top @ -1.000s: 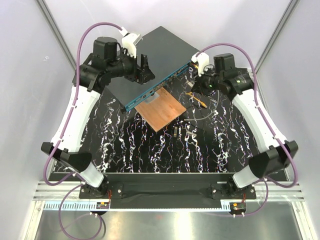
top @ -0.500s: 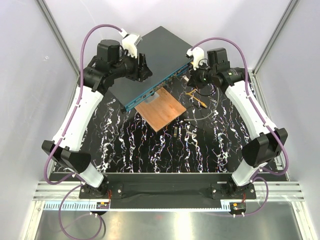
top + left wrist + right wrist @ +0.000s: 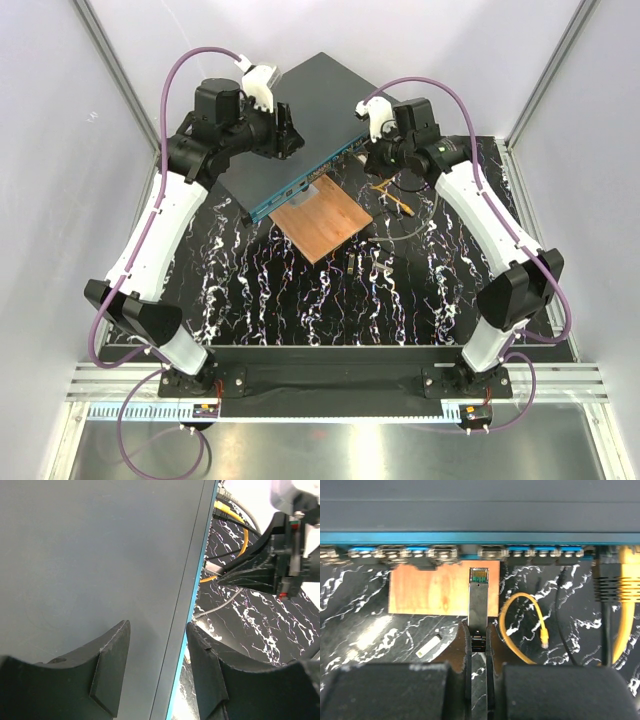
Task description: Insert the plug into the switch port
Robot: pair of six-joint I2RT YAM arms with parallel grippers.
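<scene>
The switch (image 3: 305,105) is a flat dark grey box lying at an angle at the back, its blue socket face (image 3: 310,178) towards the table's middle. My left gripper (image 3: 288,130) is open above the switch's top near its front edge; in the left wrist view (image 3: 157,655) one finger is over the top (image 3: 100,555) and the other past the blue edge. My right gripper (image 3: 372,155) is shut on the plug (image 3: 479,597), a slim metal module. It points at the row of sockets (image 3: 530,551), with its tip a little short of them.
A brown square board (image 3: 322,222) lies just in front of the switch, under the plug in the right wrist view (image 3: 430,590). A loose yellow cable (image 3: 520,625) and a small white piece (image 3: 428,646) lie on the marbled table. Yellow and black cables (image 3: 620,587) are plugged in at the right.
My right gripper has moved left and towards the switch's blue face with the plug in it. My left gripper has shifted a little back over the switch's top.
</scene>
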